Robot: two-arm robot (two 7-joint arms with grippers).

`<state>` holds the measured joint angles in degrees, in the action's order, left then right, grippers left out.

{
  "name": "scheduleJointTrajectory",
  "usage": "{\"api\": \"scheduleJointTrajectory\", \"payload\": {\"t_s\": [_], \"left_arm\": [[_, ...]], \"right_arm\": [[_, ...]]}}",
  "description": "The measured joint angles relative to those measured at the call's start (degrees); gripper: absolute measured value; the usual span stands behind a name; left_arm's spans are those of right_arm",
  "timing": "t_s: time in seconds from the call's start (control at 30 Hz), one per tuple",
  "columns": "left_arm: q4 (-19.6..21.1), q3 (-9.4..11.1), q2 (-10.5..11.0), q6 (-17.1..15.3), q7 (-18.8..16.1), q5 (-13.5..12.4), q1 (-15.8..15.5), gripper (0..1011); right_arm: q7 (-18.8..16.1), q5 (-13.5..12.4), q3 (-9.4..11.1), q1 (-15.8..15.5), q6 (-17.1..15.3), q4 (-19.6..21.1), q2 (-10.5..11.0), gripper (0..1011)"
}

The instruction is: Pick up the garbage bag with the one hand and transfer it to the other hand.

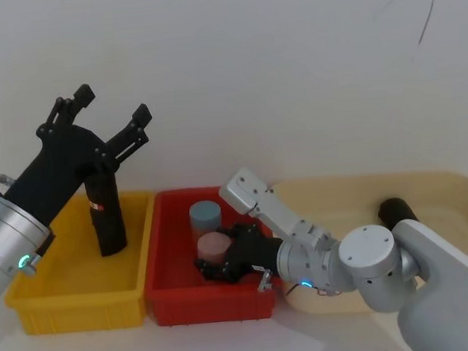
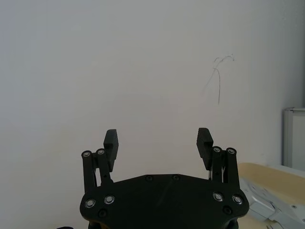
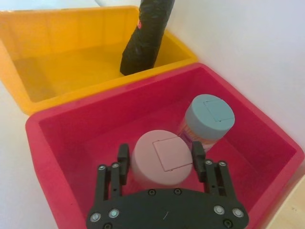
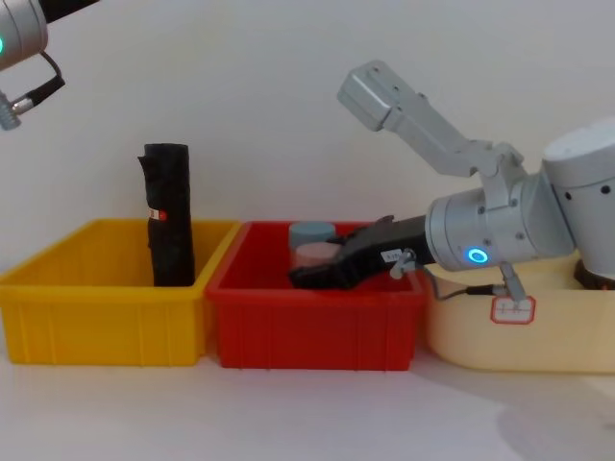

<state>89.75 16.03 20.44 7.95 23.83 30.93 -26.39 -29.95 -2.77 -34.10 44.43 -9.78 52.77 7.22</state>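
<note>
Garbage bag (image 1: 106, 217) stands below the raised, spread left gripper (image 1: 113, 112).

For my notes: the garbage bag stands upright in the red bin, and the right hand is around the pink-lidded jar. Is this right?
Not quite. The garbage bag stands in the yellow bin, as the chest view shows. The right hand is indeed around the pink-lidded jar, in the red bin.

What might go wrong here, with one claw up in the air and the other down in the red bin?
The right gripper has its fingers around the pink-lidded jar in the red bin, not the garbage bag, so it may lift the wrong thing. The blue-lidded jar stands close and could get knocked. The bag stands tall in the yellow bin; the open left gripper above might tip it.
</note>
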Motion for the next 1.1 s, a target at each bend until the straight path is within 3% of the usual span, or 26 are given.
{"api": "scheduleJointTrajectory", "payload": {"t_s": [0.1, 0.47, 0.77, 1.1], "left_arm": [[0.00, 0.00, 0.00, 0.00, 0.00, 0.00, 0.00, 1001], [0.00, 0.00, 0.00, -0.01, 0.00, 0.00, -0.01, 1001], [0.00, 0.00, 0.00, -0.01, 0.01, 0.01, -0.01, 1001], [0.00, 0.01, 0.00, -0.01, 0.01, 0.00, -0.01, 1001]], "right_arm": [[0.12, 0.26, 0.07, 0.29, -0.47, -0.47, -0.23, 710], [0.96, 0.64, 1.02, 0.34, -1.66, 0.37, -0.02, 710], [2.38, -0.48, 3.70, -1.07, -2.12, 6.30, 1.73, 710], [4.66, -2.65, 8.51, -4.07, -2.25, 15.11, 5.67, 710]]}}
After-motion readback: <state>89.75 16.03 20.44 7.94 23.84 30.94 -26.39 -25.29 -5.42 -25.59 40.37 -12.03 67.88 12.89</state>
